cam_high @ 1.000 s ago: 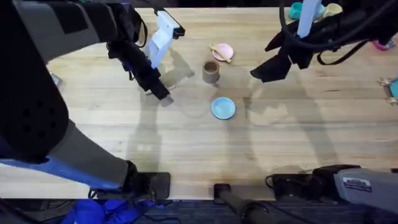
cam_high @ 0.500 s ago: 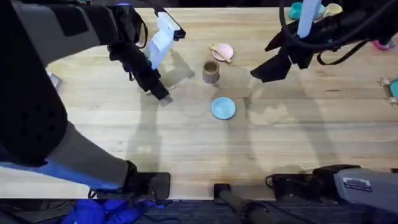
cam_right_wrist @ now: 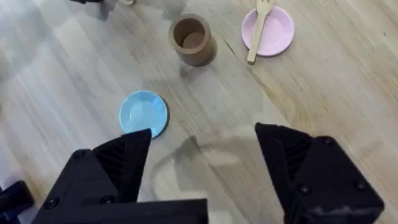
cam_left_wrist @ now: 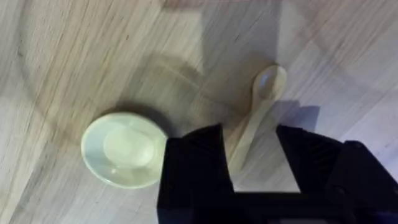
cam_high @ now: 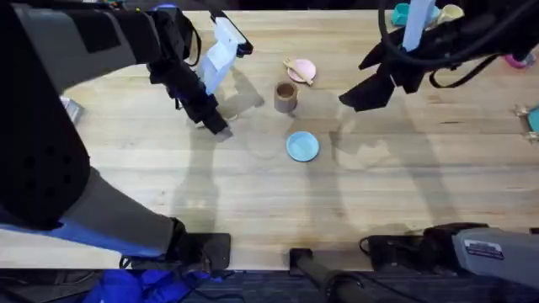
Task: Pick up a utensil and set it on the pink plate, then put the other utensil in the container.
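Note:
The pale wooden fork [cam_right_wrist: 258,26] lies across the pink plate [cam_right_wrist: 277,31], its handle sticking out over the rim; the same pink plate [cam_high: 303,71] sits at the far middle of the table. The tan container [cam_high: 285,97] stands upright just in front of it, with a dark inside [cam_right_wrist: 191,40]. The wooden spoon [cam_left_wrist: 259,109] lies flat on the table, its handle between the fingers of my open left gripper [cam_left_wrist: 252,165], which is lowered around it. My right gripper [cam_right_wrist: 208,168] is open and holds nothing, raised to the right of the container.
A light blue plate [cam_high: 302,146] lies in front of the container. A yellow-green plate [cam_left_wrist: 123,149] rests beside the spoon, close to one left finger. Colourful items [cam_high: 421,12] sit at the far right edge.
My left gripper has crept slightly away from the table's near edge. The right arm, fork, plates and container have not moved.

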You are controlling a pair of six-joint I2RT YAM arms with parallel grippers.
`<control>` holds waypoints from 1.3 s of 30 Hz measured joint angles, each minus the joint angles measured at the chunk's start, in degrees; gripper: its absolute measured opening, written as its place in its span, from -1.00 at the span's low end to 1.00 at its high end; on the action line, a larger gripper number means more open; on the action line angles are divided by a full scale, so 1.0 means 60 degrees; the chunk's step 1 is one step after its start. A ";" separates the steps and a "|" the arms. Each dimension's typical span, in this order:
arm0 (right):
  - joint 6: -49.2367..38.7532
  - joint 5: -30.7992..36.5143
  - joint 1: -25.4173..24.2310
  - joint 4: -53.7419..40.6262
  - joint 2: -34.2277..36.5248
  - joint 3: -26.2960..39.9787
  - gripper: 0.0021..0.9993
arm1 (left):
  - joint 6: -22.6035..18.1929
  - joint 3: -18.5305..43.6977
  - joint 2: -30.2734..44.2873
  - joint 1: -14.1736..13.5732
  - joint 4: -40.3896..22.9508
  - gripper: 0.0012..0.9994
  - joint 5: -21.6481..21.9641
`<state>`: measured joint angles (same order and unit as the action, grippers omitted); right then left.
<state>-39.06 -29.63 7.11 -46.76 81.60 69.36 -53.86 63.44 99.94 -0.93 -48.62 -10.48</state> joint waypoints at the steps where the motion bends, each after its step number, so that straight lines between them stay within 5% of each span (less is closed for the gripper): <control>1: -0.0001 0.0004 0.0000 0.0000 0.0000 0.0000 0.99 | 0.0002 0.0000 0.0000 0.0000 0.0000 0.10 0.0000; 10: 0.0002 0.0004 0.0000 0.0000 0.0000 0.0000 0.99 | 0.0003 0.0000 -0.0007 0.0000 0.0063 -0.09 0.0052; 29: 0.0002 0.0002 0.0000 0.0000 0.0000 0.0000 1.00 | 0.0043 -0.0024 -0.0051 0.0000 -0.0175 -0.89 -0.0142; 39: 0.0001 0.0003 0.0000 0.0000 0.0000 0.0000 0.99 | 0.0045 -0.0026 -0.0051 0.0000 -0.0153 -0.91 -0.0152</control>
<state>-39.05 -29.61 7.11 -46.76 81.60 69.36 -53.58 63.29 99.63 -0.93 -49.54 -11.39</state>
